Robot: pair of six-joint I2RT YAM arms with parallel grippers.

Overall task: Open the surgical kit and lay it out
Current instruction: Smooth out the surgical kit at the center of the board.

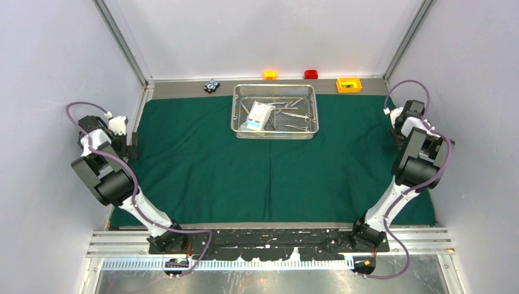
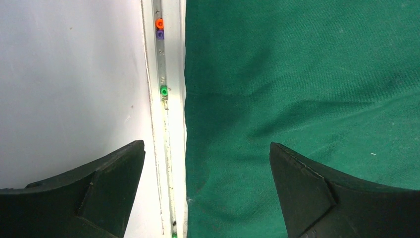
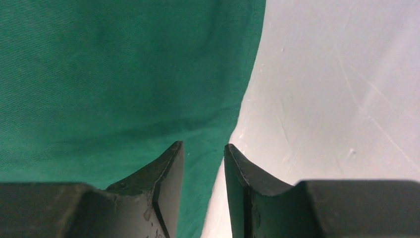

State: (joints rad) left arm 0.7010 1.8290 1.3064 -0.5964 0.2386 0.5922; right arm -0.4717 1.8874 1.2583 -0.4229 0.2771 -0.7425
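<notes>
Only the overhead view takes in the whole layout. The green cloth (image 1: 245, 177) lies spread flat, and the wire tray (image 1: 275, 135) sits on it at 12 o'clock, close to the far edge. Inside the tray a white pouch (image 1: 259, 116) lies tilted, with thin silver instruments (image 1: 297, 113) on its 3 o'clock side. They are too small to sort forceps from tweezers. Past the far edge stand an orange block (image 1: 270, 75), a red block (image 1: 311, 74) and, toward 1 o'clock, a yellow box (image 1: 349, 85).

The wrist views show only the cloth's borders up close. The left one shows its side edge beside a metal rail (image 2: 159, 74). The right one shows its curved edge against the pale side wall.

The left arm (image 1: 113, 180) is folded at 9 o'clock and the right arm (image 1: 416, 162) at 3 o'clock. Each has its elbow raised and its wrist pointing down over a side edge of the cloth.

The left gripper (image 2: 206, 145) has its jaws spread wide, straddling the cloth's edge and holding nothing. The right gripper (image 3: 203, 145) has its jaws a narrow gap apart above the cloth's edge. Nothing is clamped between them, and I cannot tell whether they touch the cloth.
</notes>
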